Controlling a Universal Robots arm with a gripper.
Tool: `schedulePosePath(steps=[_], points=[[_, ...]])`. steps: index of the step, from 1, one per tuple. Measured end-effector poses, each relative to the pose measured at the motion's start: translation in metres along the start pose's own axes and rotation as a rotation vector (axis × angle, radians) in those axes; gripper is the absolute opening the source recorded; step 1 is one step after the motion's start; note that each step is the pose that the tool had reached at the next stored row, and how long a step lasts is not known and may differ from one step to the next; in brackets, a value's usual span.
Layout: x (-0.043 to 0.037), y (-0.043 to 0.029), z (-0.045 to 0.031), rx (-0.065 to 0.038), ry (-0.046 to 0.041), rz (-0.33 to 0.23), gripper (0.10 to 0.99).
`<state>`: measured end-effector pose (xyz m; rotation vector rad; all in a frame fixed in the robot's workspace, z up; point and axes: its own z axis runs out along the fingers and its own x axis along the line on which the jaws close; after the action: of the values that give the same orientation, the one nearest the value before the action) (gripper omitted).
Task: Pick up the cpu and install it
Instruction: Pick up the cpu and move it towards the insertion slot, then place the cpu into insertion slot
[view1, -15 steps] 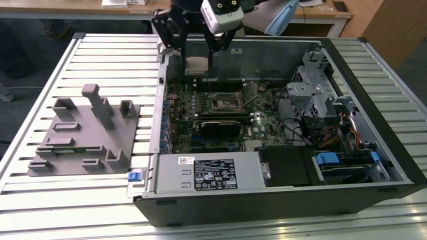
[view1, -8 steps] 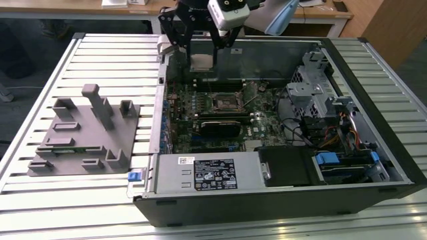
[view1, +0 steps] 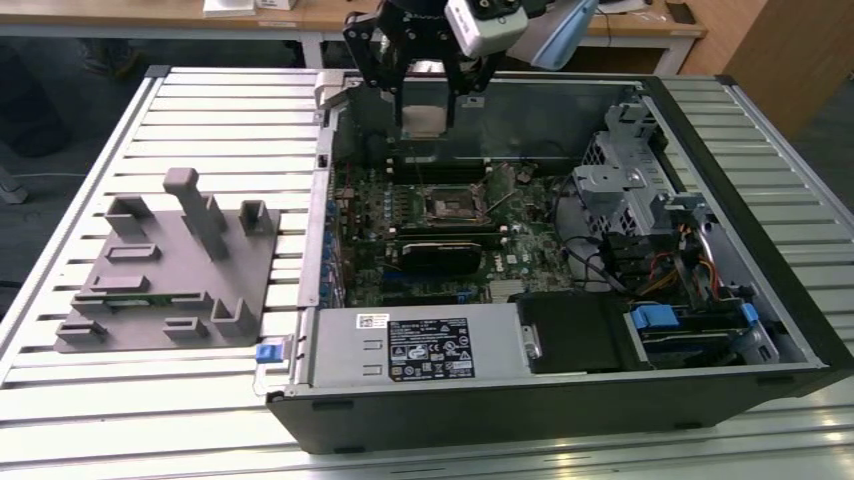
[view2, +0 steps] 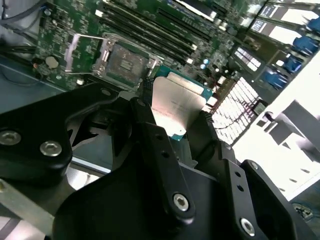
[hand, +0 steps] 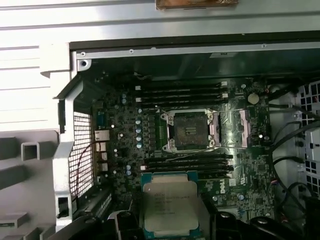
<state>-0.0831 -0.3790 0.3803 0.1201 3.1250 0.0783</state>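
– Over the open computer case (view1: 561, 405), entry one: what hangs there?

– One cpu (view1: 424, 120), with a pale silvery top and a thin green edge. It is held in the air between the black jaws, which are set wide on two of its opposite edges. Both wrist views show a black finger (view2: 150, 132) pressed to each side of the chip.

– Where is it relative to the board?

– In the exterior view it sits above the far part of the motherboard (view1: 534, 245), beyond the socket (view1: 450, 207) and clear of it. It touches nothing except the jaws.

– Entry two, the socket?

– One square socket, bare. Its metal retaining frame (hand: 243, 129) is swung open beside it. Dark memory slots (hand: 182, 91) run along two of its sides.

– What else is in the case?

– One power supply (view1: 414, 345) with a label, at the near wall. One grey drive cage (view1: 627, 180) is on the exterior view's right, with blue tabs (view1: 657, 318) and cables nearby.

– And outside the case?

– One grey plastic fixture (view1: 167, 270) with upright blocks lies on the slatted metal desk (view1: 134, 400). It is on the exterior view's left, just beside the case.
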Motion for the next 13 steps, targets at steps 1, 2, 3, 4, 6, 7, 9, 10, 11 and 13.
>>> schedulePosePath(steps=[1,2,3,4,6,7,9,10,11,13], points=[[-0.0036,0.0005,0.0002,0.000,-0.0001,0.000,0.525],[-0.0076,0.0011,0.0005,0.000,-0.0003,0.000,0.525],[-0.0108,0.0016,0.0006,0.000,-0.0004,0.000,0.525],[-0.0138,0.0020,0.0007,0.000,-0.0005,0.000,0.525],[-0.0202,0.0030,0.0010,0.000,-0.0009,0.000,0.525],[-0.0233,0.0034,0.0011,0.000,-0.0010,0.000,0.525],[-0.0295,0.0039,0.0014,0.000,-0.0012,0.000,0.525],[-0.0317,0.0041,0.0014,0.000,-0.0012,0.000,0.525],[-0.0331,0.0041,0.0014,0.000,-0.0012,0.000,0.525],[-0.0353,0.0043,0.0015,0.000,-0.0012,0.001,0.525]])
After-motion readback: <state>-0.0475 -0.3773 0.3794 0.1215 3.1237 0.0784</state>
